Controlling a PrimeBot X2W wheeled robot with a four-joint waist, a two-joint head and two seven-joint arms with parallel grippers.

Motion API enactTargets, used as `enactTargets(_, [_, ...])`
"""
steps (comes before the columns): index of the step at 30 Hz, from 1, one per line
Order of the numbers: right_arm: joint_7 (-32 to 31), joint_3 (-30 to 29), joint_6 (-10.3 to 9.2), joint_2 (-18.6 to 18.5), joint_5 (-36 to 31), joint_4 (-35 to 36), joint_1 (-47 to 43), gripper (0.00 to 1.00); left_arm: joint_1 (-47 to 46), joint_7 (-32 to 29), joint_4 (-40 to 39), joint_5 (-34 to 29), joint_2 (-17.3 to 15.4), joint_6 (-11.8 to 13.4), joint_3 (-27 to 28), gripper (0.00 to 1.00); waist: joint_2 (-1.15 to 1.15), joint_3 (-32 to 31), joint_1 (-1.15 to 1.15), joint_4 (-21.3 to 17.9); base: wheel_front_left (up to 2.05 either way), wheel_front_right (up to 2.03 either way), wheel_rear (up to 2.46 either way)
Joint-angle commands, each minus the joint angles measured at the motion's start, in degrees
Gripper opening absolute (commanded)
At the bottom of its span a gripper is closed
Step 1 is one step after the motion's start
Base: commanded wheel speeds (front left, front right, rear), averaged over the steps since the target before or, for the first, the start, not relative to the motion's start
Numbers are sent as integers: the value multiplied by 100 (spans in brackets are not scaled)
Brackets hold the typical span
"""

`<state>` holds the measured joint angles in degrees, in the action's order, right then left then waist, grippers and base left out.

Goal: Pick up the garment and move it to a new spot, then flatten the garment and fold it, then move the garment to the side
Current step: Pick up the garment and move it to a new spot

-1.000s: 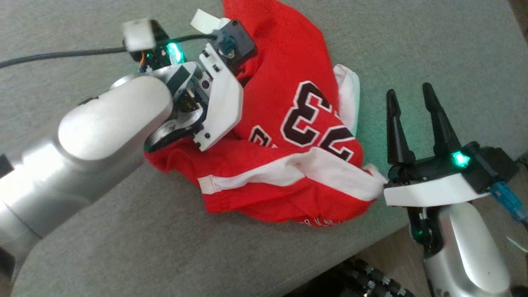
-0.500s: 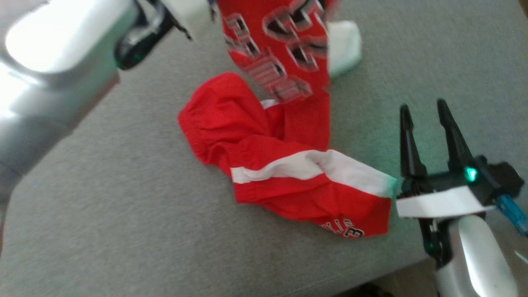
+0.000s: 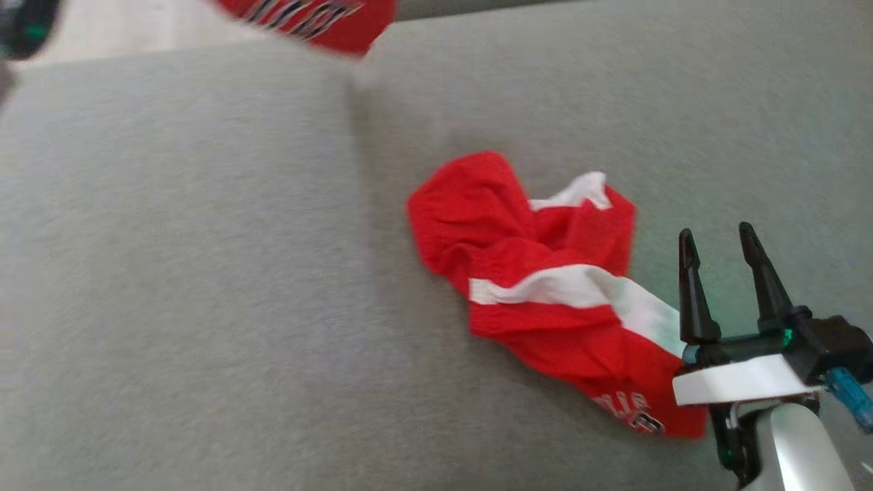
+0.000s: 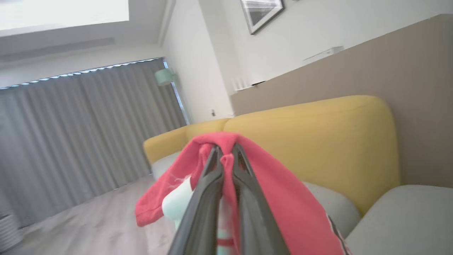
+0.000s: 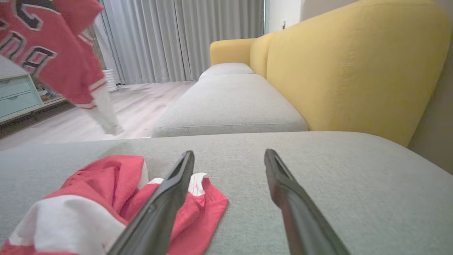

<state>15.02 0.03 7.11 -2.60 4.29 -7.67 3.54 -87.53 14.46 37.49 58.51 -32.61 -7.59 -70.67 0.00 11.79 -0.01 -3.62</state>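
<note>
left hand (image 4: pixel 225 151) clamped on raised red jersey (image 4: pixel 283 198); right hand (image 3: pixel 716 235) jaws apart, beside red shorts (image 3: pixel 545 320) on grey sofa cushion (image 3: pixel 204 273).

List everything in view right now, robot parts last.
lifted garment: one, red with black-and-white lettering, hanging in the air from the left pincer
lying garment: one, red with a white stripe, crumpled on the near seat cushion
seat cushions: at least two, grey, in a row
backrest: yellow, behind the cushions
curtains: grey, along the far wall
drawer unit: one, mint, across the wood floor
framed picture: one, on the white wall
left pincer: dark, shut on the lifted garment
right pincer: dark, open, beside the lying garment
</note>
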Motion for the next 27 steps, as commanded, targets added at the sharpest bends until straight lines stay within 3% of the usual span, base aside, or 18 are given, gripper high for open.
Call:
enactTargets(1, [-2,98,37,-28,-59,188,27,100,-192,50,9,-45,-306,10,380,0,0,-193,1,385,0,0,0])
enactTargets(10, [-2,80,37,-28,-203,225,14,100,727,52,164,-338,-1036,30,976,0,0,-96,1,1110,0,0,0])
enactTargets(16, [-2,49,37,-28,-333,275,63,100,1730,53,280,-287,-1358,232,1654,0,0,87,1,1338,0,0,0])
enactTargets(19, [-2,44,37,-28,-389,301,140,100,2318,53,304,-378,-1515,452,2100,0,0,231,1,1347,0,0,0])
enactTargets(22, [-2,65,37,-28,-432,308,217,100,3020,53,284,-373,-1532,610,2729,0,0,348,1,1300,0,0,0])
enactTargets(27, [-2,31,37,-28,-446,300,256,100,3978,53,3,-511,-1245,471,3583,0,0,437,1,1222,0,0,0])
